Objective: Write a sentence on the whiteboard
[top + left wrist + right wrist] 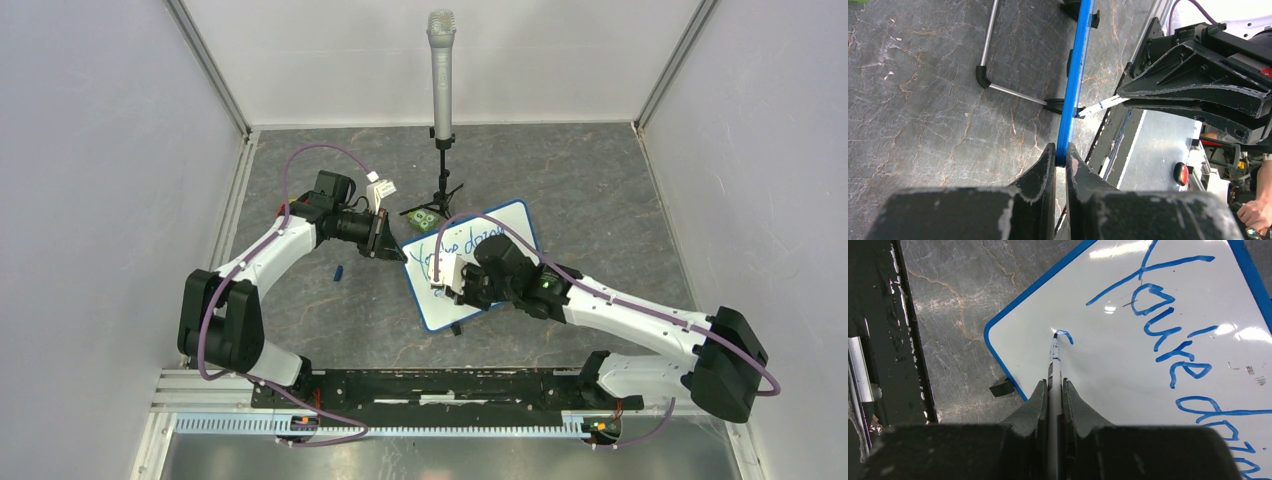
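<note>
**While the left claw pins the board, the right one writes**

Where the two arms meet over the grey table [600, 180], the board [437, 312] lies at a slant on small black feet. The left claw [1061, 150] comes at the board from its left side. It pinches the thin blue rim between fingers pressed close together, one on each face. In the left wrist view the rim runs straight out from the fingertips.

The right claw [1054, 386] hangs over the board's near part. Its fingers are clamped on a thin white marker [1054, 362] that points forward between them. The marker's tip touches the white face close to the board's rounded near-left corner, at one end of a short blue hook.

The sentence [1182, 348] runs in blue handwriting across the board's far half. "Youre" reads plainly, then "doin", and the rest is cut off at the edge of the right wrist view. The hook at the tip sits alone below that line, nearer the corner.

Beyond the board's far edge a mic [441, 70] stands upright on a black tripod. A green thing [425, 218] sits just beside the board's far-left corner; what it is cannot be told. Left of the board, near the left arm and apart from the rim, a small blue piece [339, 271] lies on the table.
</note>
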You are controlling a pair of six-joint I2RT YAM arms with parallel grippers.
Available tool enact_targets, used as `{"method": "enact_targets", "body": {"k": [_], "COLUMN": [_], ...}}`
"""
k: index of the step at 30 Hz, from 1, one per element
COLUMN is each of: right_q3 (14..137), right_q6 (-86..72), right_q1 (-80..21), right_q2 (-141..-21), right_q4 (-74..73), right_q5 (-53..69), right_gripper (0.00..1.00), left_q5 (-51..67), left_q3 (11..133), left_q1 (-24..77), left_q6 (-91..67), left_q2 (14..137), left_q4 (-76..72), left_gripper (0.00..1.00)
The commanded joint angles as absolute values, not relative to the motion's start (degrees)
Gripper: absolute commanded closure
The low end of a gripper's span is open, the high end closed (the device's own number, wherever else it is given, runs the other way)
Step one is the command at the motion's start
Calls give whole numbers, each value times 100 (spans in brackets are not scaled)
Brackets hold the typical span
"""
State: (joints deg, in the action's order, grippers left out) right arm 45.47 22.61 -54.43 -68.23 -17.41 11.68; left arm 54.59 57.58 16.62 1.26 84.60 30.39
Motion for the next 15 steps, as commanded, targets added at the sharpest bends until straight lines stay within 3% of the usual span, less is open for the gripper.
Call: {"method": "enact_targets", "body": {"k": [1, 15], "right_q3": [4483, 4818], "right_q6": [2424, 2420], "right_q1": [-5469, -5462], "right_q2": [-6696, -6669], "right_q4": [-1884, -1835], "right_q5": [1034, 608], "right_gripper": [100, 100], "left_q5": [5388, 5379], "left_q3": [5941, 5958], "left_q1": [1679, 1678], "left_q6": [60, 69], "left_q2": [8482, 8483], "left_q4": [2961, 2993], "left_gripper": [97, 98]}}
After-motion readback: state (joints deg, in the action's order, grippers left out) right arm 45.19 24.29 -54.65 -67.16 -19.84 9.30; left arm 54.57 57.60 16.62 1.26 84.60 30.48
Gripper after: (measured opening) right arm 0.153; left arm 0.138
